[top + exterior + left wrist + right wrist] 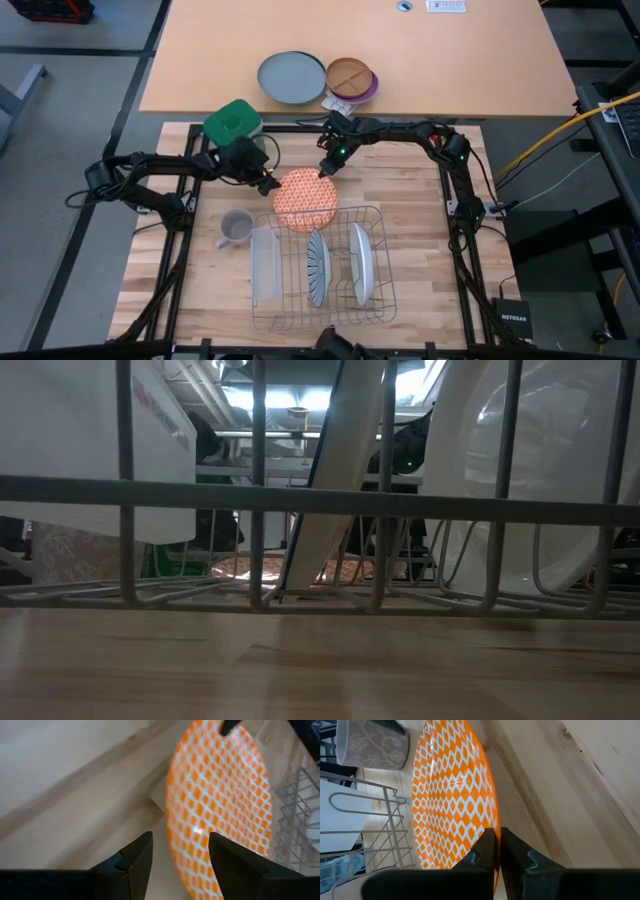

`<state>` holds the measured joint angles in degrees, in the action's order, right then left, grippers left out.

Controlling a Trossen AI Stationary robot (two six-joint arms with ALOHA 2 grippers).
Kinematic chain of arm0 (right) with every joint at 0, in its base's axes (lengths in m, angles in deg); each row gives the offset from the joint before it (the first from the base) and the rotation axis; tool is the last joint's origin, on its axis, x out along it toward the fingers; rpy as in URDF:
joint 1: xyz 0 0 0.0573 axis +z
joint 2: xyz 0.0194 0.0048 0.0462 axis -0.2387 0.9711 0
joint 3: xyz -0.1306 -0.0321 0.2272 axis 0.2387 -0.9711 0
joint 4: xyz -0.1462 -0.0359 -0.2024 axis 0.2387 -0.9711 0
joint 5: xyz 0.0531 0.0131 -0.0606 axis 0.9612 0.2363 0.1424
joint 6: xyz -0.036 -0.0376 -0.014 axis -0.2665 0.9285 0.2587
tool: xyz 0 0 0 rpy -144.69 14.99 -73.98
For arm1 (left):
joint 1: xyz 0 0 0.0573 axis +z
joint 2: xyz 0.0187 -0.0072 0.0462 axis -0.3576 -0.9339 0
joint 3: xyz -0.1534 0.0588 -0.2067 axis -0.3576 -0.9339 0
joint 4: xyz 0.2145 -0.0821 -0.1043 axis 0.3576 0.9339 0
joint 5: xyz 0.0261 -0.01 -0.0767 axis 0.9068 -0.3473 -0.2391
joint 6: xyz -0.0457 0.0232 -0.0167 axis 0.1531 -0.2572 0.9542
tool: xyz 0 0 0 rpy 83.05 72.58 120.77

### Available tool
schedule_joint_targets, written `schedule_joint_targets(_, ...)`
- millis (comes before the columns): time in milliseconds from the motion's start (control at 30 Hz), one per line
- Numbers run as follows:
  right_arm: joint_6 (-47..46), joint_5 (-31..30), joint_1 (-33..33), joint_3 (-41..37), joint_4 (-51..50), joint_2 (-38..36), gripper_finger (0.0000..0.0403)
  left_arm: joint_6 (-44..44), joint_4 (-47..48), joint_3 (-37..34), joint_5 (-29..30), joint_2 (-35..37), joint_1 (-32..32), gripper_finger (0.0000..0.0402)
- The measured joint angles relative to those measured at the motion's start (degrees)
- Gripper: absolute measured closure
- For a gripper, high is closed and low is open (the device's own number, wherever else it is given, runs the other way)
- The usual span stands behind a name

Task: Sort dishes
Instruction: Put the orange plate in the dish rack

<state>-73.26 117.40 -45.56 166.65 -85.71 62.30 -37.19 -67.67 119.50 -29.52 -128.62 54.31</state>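
The orange-red patterned plate [305,200] lies tilted just beyond the dish rack's far rim [330,212]. My right gripper [325,170] is shut on the plate's far rim. My left gripper [268,185] is open at the plate's left rim. In the left wrist view its fingers [135,865] stand on either side of that rim [171,840], and I cannot tell whether they touch it. The blue-and-white striped plate [318,265] and the plain white plate [360,262] stand on edge in the rack's slots. My right gripper pinches the orange plate's rim [491,822] between its two fingers [482,851], one on the patterned face and one on the underside. The fingers come from the table's far side, slanting down. The plate sits tilted, with its held edge raised off the wood.
A patterned grey mug [236,228] stands left of the rack, and a clear container [264,262] stands inside the rack at its left end. A green object [232,120] sits behind my left arm. A grey plate [291,77] and a brown divided plate [349,77] lie on the far table.
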Motion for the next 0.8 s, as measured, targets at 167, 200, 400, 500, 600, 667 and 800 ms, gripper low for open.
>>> schedule_joint_targets(167, 0.1, 0.6, 0.7, 0.0, 1.0, 0.0, 0.0387, 2.7, -0.1, 0.0, 0.1, -1.3, -1.9, 0.0219)
schedule_joint_targets(200, 0.1, 0.5, 0.8, 0.0, 1.1, 0.0, 0.0387, 3.5, -0.2, 0.0, 0.3, -2.1, -2.2, 0.0219)
schedule_joint_targets(400, 0.1, -0.1, 1.1, 0.0, 1.1, 0.1, 0.0387, 4.3, -3.5, 0.0, 0.4, -7.1, -2.7, 0.0219)
schedule_joint_targets(500, 0.1, -0.1, 1.1, 0.0, 1.1, 0.1, 0.0387, 3.6, -7.9, 0.0, -0.6, -8.6, -2.6, 0.0219)
schedule_joint_targets(600, 0.1, -0.2, 1.1, 0.0, 1.1, 0.1, 0.0387, 0.8, -11.2, 0.0, -2.0, -9.0, -2.6, 0.0221)
schedule_joint_targets(667, 0.1, -0.2, 1.1, 0.0, 1.1, 0.1, 0.0387, -1.0, -11.8, 0.0, -2.2, -9.0, -2.6, 0.0230)
schedule_joint_targets(800, 0.3, 0.0, 1.1, 0.0, 1.1, 0.1, 0.0386, -4.5, -11.7, 0.0, -3.0, -9.0, -2.7, 0.0271)
